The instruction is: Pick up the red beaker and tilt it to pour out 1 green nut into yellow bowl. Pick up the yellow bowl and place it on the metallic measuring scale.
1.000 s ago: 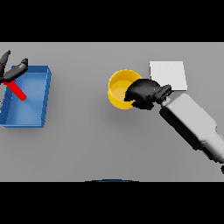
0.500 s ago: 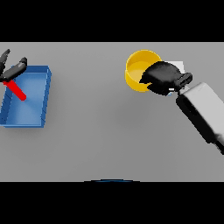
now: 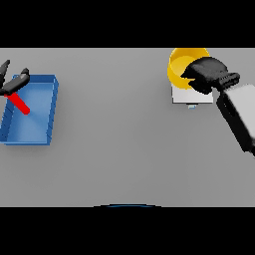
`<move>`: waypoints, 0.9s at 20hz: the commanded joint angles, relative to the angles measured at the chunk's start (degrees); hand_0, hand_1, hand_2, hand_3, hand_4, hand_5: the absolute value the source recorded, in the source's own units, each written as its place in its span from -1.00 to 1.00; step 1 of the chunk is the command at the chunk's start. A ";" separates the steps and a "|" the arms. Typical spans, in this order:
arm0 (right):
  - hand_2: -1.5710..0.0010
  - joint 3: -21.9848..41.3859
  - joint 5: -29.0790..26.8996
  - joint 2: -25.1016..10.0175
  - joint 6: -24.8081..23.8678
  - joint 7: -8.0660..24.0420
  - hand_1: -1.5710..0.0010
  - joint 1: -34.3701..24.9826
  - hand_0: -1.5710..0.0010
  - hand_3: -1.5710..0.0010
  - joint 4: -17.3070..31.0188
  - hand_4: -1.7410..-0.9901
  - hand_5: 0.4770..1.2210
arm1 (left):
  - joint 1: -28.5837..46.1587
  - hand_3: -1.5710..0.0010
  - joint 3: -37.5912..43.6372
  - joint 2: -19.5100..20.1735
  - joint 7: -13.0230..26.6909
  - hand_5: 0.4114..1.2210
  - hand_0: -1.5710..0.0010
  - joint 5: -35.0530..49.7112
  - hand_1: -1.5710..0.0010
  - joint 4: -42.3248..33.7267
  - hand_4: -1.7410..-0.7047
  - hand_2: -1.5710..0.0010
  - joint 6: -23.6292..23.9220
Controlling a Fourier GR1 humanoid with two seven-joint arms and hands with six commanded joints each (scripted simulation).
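My right hand (image 3: pixel 206 74) is shut on the rim of the yellow bowl (image 3: pixel 180 67) and holds it over the far part of the metallic measuring scale (image 3: pixel 185 95), at the table's far right. The hand hides the bowl's right side, and I cannot tell whether a green nut lies in the bowl. My left hand (image 3: pixel 11 82) is at the far left edge with fingers spread, touching the top of the red beaker (image 3: pixel 19 102), which lies slanted in the blue tray (image 3: pixel 50 109).
The blue tray stands at the left of the grey table (image 3: pixel 114 144). A small mark shows just in front of the scale.
My right hand has carried the yellow bowl away from me and to the right, up over the scale. The left hand and the red beaker have not moved.
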 commanded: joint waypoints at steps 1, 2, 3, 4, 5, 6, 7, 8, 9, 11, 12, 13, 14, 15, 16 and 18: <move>-0.95 -0.19 0.12 0.46 -0.77 -0.45 -1.00 -0.59 -1.00 -0.48 2.53 -1.00 1.00 | 0.30 1.00 0.15 0.60 0.08 -0.12 1.00 0.04 1.00 -0.61 0.71 1.00 -0.27; -0.93 -0.41 -0.02 0.66 -1.42 -1.12 -1.00 -0.81 -1.00 -0.49 4.13 -1.00 1.00 | 0.08 1.00 0.04 0.40 0.33 -0.11 1.00 0.03 1.00 -0.79 0.70 1.00 -0.13; -0.91 -0.64 -0.22 0.47 -1.79 -1.95 -1.00 -0.73 -1.00 -0.50 5.15 -1.00 1.00 | -0.04 1.00 -0.10 0.29 0.92 -0.09 1.00 -0.35 1.00 -0.63 0.69 1.00 0.26; -0.88 -0.91 -0.03 0.83 -2.78 -2.30 -1.00 -1.48 -1.00 -0.54 7.36 -1.00 1.00 | -0.87 1.00 -0.44 -0.07 1.13 -0.08 1.00 -0.55 1.00 0.01 0.69 1.00 0.15; -0.85 -1.00 0.07 0.83 -3.51 -2.95 -1.00 -1.44 -1.00 -0.58 8.83 -1.00 1.00 | -0.40 1.00 -0.67 -0.36 0.87 -0.07 1.00 -0.78 1.00 -0.14 0.69 1.00 0.50; -0.82 -1.00 0.12 1.09 -4.17 -3.01 -1.00 -1.29 -1.00 -0.64 9.87 -1.00 1.00 | -0.83 1.00 -0.65 -0.41 1.08 -0.05 1.00 -0.95 1.00 0.54 0.69 1.00 0.55; -0.80 -1.24 -0.10 1.40 -4.30 -3.37 -1.00 -1.53 -1.00 -0.68 11.36 -1.00 1.00 | -0.87 1.00 -0.46 0.15 0.63 -0.04 1.00 -0.89 1.00 0.32 0.70 1.00 0.23; -0.78 -1.46 -0.15 1.85 -5.18 -3.16 -1.00 -1.18 -1.00 -0.71 12.51 -1.00 1.00 | -0.95 1.00 -0.46 0.03 0.83 -0.03 1.00 -0.93 1.00 0.53 0.71 1.00 0.35; -0.77 -1.32 -0.09 2.19 -5.22 -2.94 -1.00 -1.19 -1.00 -0.73 13.12 -1.00 1.00 | -0.88 1.00 -0.51 0.06 0.54 -0.02 1.00 -0.87 1.00 0.96 0.70 1.00 -0.02; -0.76 -1.36 0.26 3.05 -5.90 -3.38 -1.00 -2.24 -1.00 -0.76 15.78 -1.00 1.00 | -0.81 1.00 -0.57 -0.10 0.68 -0.02 1.00 -1.10 1.00 0.57 0.71 1.00 0.52; -0.76 -1.41 0.49 3.25 -6.35 -3.41 -1.00 -2.55 -1.00 -0.77 16.78 -1.00 1.00 | -0.30 1.00 -0.51 0.16 0.76 -0.03 1.00 -0.68 1.00 -0.36 0.72 1.00 0.07; -0.76 -1.52 0.53 3.35 -6.27 -3.53 -1.00 -2.95 -1.00 -0.79 17.54 -1.00 1.00 | -0.52 1.00 -0.51 0.09 1.20 -0.04 1.00 -0.50 1.00 -0.25 0.72 1.00 -0.15; -0.76 -1.72 0.52 3.54 -6.27 -3.73 -1.00 -3.57 -1.00 -0.80 18.70 -1.00 1.00 | -1.13 1.00 -0.42 0.14 1.56 -0.05 1.00 -0.46 1.00 0.22 0.73 1.00 -0.31; -0.76 -1.80 0.55 3.49 -6.36 -4.80 -1.00 -3.86 -1.00 -0.80 19.85 -1.00 1.00 | -0.69 1.00 -0.59 0.10 1.01 -0.07 1.00 -0.57 1.00 0.16 0.73 1.00 -0.36; -0.75 -1.63 0.64 3.57 -6.50 -4.49 -1.00 -3.37 -1.00 -0.84 19.58 -1.00 1.00 | -0.92 1.00 -0.61 0.06 1.13 -0.08 1.00 -0.71 1.00 0.52 0.73 1.00 -0.28; -0.83 -1.73 0.53 3.65 -5.99 -4.62 -0.90 -3.40 -0.99 -0.59 19.98 -1.00 1.00 | -0.56 1.00 -0.55 0.39 0.88 -0.09 1.00 -0.65 1.00 0.24 0.74 1.00 -0.52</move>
